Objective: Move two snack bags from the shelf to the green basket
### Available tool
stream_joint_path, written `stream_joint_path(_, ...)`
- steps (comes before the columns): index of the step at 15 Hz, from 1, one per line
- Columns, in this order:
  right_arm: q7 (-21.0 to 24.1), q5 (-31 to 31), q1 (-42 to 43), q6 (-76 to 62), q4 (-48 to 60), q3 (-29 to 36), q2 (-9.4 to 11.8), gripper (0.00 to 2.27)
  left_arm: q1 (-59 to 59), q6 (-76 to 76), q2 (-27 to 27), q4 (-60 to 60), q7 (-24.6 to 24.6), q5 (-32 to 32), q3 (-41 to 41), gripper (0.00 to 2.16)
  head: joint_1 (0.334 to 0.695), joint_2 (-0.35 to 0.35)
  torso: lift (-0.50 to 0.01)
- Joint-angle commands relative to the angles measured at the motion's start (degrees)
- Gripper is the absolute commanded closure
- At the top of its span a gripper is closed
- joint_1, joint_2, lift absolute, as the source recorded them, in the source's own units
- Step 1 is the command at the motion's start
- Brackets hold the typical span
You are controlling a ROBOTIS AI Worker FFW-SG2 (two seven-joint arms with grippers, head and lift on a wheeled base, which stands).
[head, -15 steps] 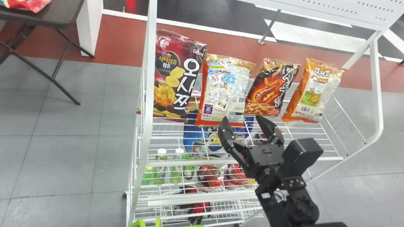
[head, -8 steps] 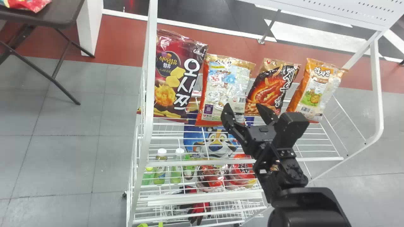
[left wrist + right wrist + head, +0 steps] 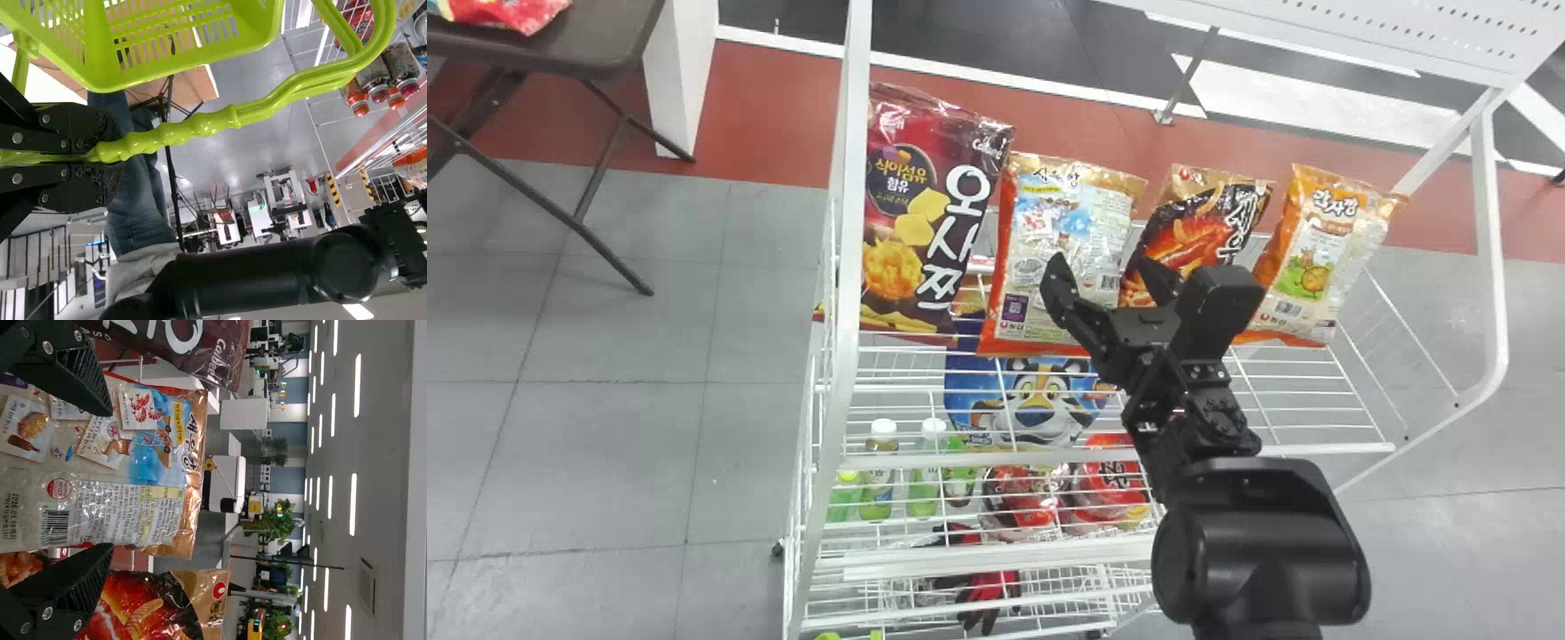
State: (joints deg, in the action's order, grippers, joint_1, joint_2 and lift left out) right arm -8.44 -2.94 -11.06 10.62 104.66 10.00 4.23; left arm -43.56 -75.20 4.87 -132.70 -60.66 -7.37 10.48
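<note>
Four snack bags stand in a row on a white wire shelf (image 3: 960,460): from left, a dark red bag (image 3: 925,204), a pale bag with orange edges (image 3: 1067,222), a black-and-orange bag (image 3: 1196,222) and an orange-and-cream bag (image 3: 1316,267). The right claw (image 3: 1102,267), spread wide and gripping nothing, hangs on the near side of the two middle bags, one finger before the pale bag's left part, the other by the neighboring black-and-orange one. The left claw (image 3: 117,153) is closed around the handle (image 3: 213,123) of the green basket (image 3: 93,73), whose slotted wall shows beside it. Through the wires, on lower levels, appear a blue bag (image 3: 1036,404) with a cartoon tiger, bottles (image 3: 880,476) to the left and red packages (image 3: 1112,480) to their right.
</note>
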Motion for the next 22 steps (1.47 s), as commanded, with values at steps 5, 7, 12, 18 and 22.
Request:
stream_joint_path(5, -2.28, 0.13, 4.29, 4.11, -4.73, -1.04, -0.1, 0.17, 0.67, -0.88, 0.4, -0.19, -0.16, -0.28, -0.28, 2.05, 0.695, -0.35, -0.016)
stream_joint_path(7, -2.19, 1.44, 5.35, 5.69, -5.61, -1.39, -0.27, 0.5, 0.85, -0.88, 0.49, -0.28, -0.25, -0.45, -0.46, 2.05, 0.695, -0.35, -0.016)
stream_joint_path(12, -2.89, 2.68, 5.52, 5.34, -6.05, -2.71, -0.45, 2.25, 1.02, -0.88, 0.75, -0.1, -0.25, -0.98, -0.72, 2.05, 0.695, -0.35, -0.016)
stream_joint_path(18, -3.07, 2.5, 0.43, 2.18, -0.51, -1.83, -0.36, 2.25, 0.76, -0.88, 0.75, -0.28, -0.51, -0.98, -0.72, 2.05, 0.695, -0.35, -0.016)
stream_joint_path(22, 0.18, 2.5, -4.5, 2.0, 5.64, -0.95, -0.36, 2.25, 0.49, -0.88, 0.84, -0.45, -0.86, -0.98, -0.46, 2.05, 0.695, -0.35, -0.016)
